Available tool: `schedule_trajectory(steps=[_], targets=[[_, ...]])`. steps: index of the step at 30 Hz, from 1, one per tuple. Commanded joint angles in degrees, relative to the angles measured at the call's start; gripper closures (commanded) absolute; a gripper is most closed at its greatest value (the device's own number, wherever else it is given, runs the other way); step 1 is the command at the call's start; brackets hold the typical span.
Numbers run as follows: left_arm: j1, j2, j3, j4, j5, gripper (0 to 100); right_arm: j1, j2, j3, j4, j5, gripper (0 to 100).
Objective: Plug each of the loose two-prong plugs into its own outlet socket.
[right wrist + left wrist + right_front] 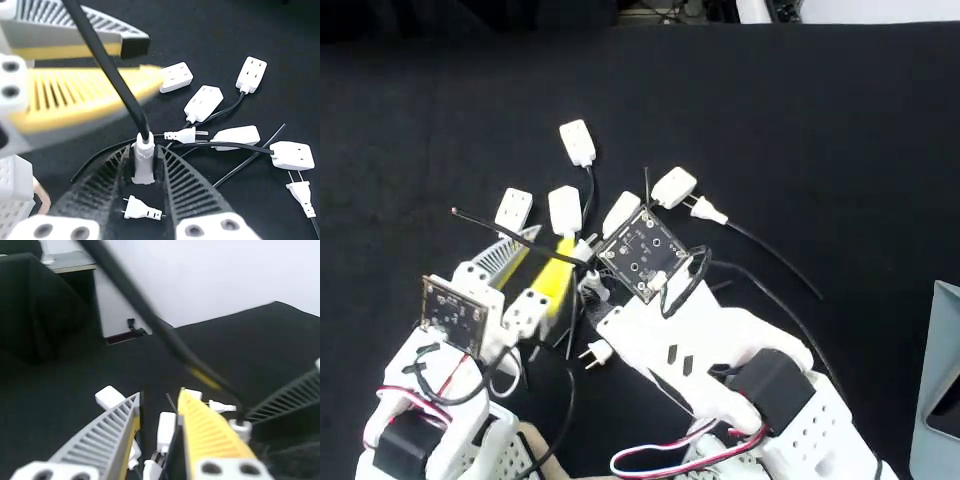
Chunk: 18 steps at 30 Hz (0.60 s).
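At the bottom centre of the right wrist view, the right gripper (142, 150) pinches a held plug (141, 167) between its two black fingers. The plug stands upright, and its black cord (107, 65) runs up and out through the top of the frame (the prongs are hidden). Just below it, a loose plug (141, 208) lies flat on the black table (820, 120), prongs pointing left. A second plug (186, 134) lies at mid-frame, just right of the held one, its prongs aimed at a nearby socket. A third plug (300, 191) sits at the lower right edge, beside the outermost socket. Five white sockets (203, 103) fan across the right half of this frame, each apart from the next.

In the upper left of the same frame is the left gripper (150, 59), one finger yellow and one grey. In the left wrist view these fingers are spread apart and hold nothing. White pieces show in the gap between them, too blurred to tell socket from plug.

In the high view, both arms come in from the bottom edge. The sockets cluster just left of centre. The left gripper lies at their lower left, its yellow finger just below one socket. The right arm sits to the lower right of the cluster.
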Motion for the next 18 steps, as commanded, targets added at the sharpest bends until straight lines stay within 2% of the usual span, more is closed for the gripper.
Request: schedule_trajectory(steps=[1,6,13,18], targets=[[5.9,0.2,-5.1,0.3,-0.9,85,-0.7,0.0,-0.1,-1.2,0.0,98.7],[9.9,0.2,-5.3,0.3,-0.9,85,-0.7,0.0,0.0,-0.9,0.0,98.7],[8.9,0.2,-5.2,0.3,-1.0,85,-0.5,0.0,2.2,-1.2,0.0,98.7],[-3.9,0.2,-6.5,-0.5,-0.5,84,3.4,0.0,2.3,-1.3,-0.4,98.7]])
